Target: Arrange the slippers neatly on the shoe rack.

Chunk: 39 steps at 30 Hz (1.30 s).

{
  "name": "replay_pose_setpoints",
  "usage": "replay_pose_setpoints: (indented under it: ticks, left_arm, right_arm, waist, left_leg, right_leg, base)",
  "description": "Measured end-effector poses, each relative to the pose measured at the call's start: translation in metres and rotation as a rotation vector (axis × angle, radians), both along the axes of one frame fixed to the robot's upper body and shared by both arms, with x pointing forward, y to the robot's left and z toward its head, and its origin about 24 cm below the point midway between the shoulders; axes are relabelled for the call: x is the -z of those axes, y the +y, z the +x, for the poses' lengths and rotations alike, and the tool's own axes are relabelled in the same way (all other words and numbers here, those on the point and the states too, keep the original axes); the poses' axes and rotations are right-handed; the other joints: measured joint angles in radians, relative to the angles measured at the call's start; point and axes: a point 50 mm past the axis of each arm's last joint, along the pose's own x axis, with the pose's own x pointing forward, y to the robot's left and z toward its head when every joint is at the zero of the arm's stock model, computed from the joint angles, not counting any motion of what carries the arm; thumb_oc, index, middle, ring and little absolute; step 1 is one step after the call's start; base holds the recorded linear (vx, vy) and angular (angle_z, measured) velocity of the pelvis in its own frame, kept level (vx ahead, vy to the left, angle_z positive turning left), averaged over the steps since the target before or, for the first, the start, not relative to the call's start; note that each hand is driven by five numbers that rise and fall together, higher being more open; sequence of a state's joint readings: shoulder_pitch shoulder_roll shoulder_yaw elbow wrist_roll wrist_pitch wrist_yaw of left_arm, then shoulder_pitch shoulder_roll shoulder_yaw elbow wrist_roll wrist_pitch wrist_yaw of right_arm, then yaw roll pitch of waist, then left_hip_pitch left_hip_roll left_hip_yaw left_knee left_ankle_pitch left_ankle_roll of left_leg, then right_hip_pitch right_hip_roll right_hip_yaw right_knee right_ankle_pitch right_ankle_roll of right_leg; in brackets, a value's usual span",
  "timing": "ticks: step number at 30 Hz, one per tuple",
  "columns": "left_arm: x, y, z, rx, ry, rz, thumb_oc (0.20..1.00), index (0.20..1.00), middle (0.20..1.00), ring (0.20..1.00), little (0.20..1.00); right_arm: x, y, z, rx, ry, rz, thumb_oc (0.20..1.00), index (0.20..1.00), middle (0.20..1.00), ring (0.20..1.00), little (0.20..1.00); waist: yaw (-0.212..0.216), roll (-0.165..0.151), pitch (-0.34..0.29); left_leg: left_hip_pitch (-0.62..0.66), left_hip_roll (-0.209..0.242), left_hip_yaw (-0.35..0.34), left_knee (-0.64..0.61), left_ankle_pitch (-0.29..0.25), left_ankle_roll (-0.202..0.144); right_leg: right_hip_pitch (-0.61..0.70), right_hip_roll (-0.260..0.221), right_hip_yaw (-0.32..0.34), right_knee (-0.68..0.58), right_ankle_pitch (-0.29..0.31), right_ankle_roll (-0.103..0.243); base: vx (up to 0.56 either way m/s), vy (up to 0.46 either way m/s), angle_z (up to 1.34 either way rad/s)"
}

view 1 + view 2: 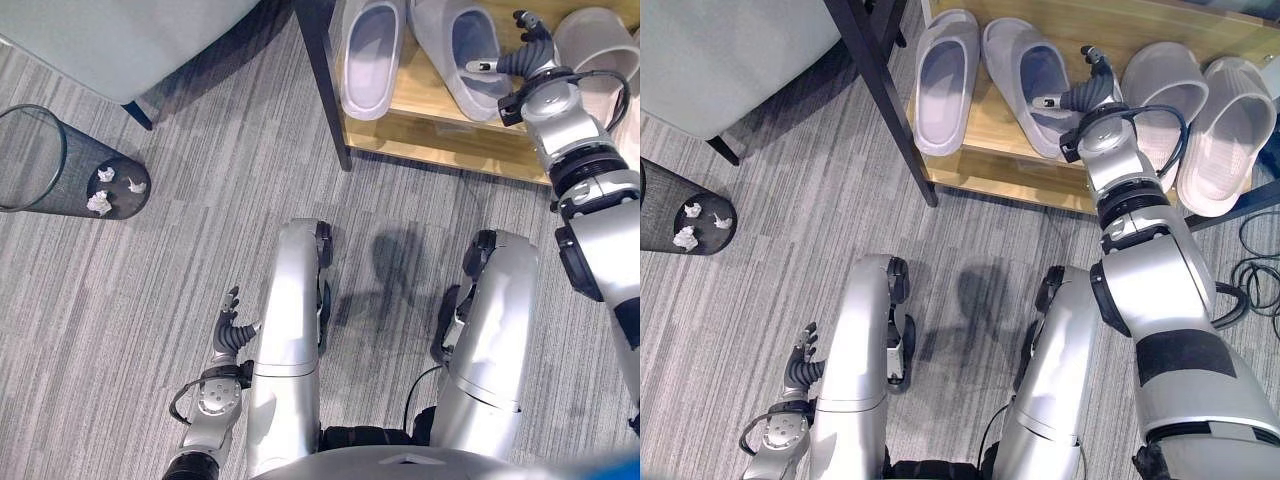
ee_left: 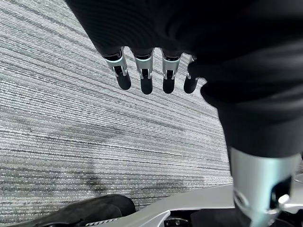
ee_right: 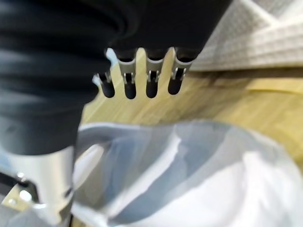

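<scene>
Now the right hand point(image 1: 1087, 92) is stretched forward over the wooden shoe rack point(image 1: 992, 170), and its fingers point(image 3: 150, 84) are straight and relaxed, holding nothing. Just below this hand and on its left side lies a light lilac slipper point(image 1: 1035, 82), toe away from the robot; in the right wrist view the slipper's opening is directly under the fingers, but I cannot tell if the hand touches it. Further to the left of the hand, just beside this slipper, a second lilac slipper point(image 1: 944, 80) lies on the same shelf, near the dark metal leg point(image 1: 885, 95) of the rack. These two point almost the same way, with a small gap between them that opens toward the heels. On the right side of the hand are two beige slippers point(image 1: 1163, 95), close together on the rack, and the outer one point(image 1: 1228, 130) hangs a little over the front edge of the shelf.

The left hand point(image 1: 230, 335) hangs low beside the robot, above the grey striped carpet point(image 1: 150, 290), well apart from the rack. Its fingers point(image 2: 144, 78) are straight, slightly spread, and empty. Far from this hand, ahead on its left, a black mesh wastebasket point(image 1: 60, 170) stands upright on the carpet, with crumpled white paper point(image 1: 100, 203) inside.
</scene>
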State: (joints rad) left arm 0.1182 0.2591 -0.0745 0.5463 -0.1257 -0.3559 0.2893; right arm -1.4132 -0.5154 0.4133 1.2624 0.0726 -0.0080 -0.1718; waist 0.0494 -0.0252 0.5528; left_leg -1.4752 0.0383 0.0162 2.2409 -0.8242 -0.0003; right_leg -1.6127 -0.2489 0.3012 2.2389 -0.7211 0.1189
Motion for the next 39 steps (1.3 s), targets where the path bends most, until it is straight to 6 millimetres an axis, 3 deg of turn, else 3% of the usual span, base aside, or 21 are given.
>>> replay_pose_setpoints:
  ticks: [4, 12, 22, 39]
  left_arm:
    - [0.0, 0.0, 0.001, 0.0, -0.002, -0.001, 1.0, 1.0, 1.0, 1.0, 1.0]
    - [-0.004, -0.003, 0.012, -0.027, -0.027, 0.005, 1.0, 1.0, 1.0, 1.0, 1.0]
    - [0.0, -0.005, 0.013, -0.066, -0.009, 0.01, 1.0, 1.0, 1.0, 1.0, 1.0]
    - [0.0, -0.006, 0.019, -0.074, -0.01, 0.005, 1.0, 1.0, 1.0, 1.0, 1.0]
  right_arm:
    - [-0.001, 0.006, 0.001, -0.029, -0.002, -0.003, 1.0, 1.0, 1.0, 1.0, 1.0]
    - [0.025, 0.024, 0.001, -0.088, -0.016, 0.116, 1.0, 1.0, 1.0, 1.0, 1.0]
    - [0.037, 0.04, -0.004, -0.145, -0.056, 0.11, 1.0, 1.0, 1.0, 1.0, 1.0]
    - [0.046, 0.042, -0.019, -0.199, -0.122, 0.184, 1.0, 1.0, 1.0, 1.0, 1.0]
  waist:
    - [-0.001, 0.0, 0.0]
    - [-0.011, -0.001, 0.0]
    - [-0.034, 0.0, 0.0]
    - [-0.035, 0.001, 0.001]
  left_leg:
    - [0.0, 0.0, 0.0, 0.0, 0.0, 0.0]
    - [0.008, 0.004, 0.0, -0.001, -0.001, 0.002]
    - [0.012, 0.014, -0.001, -0.001, -0.001, 0.002]
    - [0.011, 0.017, 0.0, -0.002, -0.004, 0.002]
  right_leg:
    - [0.0, 0.0, 0.0, 0.0, 0.0, 0.0]
    - [0.007, 0.006, 0.0, -0.001, 0.0, 0.0]
    - [0.008, 0.023, -0.003, -0.003, 0.003, -0.006]
    - [0.005, 0.037, -0.003, -0.004, 0.003, -0.006]
  base:
    - [0.0, 0.0, 0.0]
    - [0.0, 0.0, 0.0]
    - [0.0, 0.005, -0.02]
    - [0.0, 0.0, 0.0]
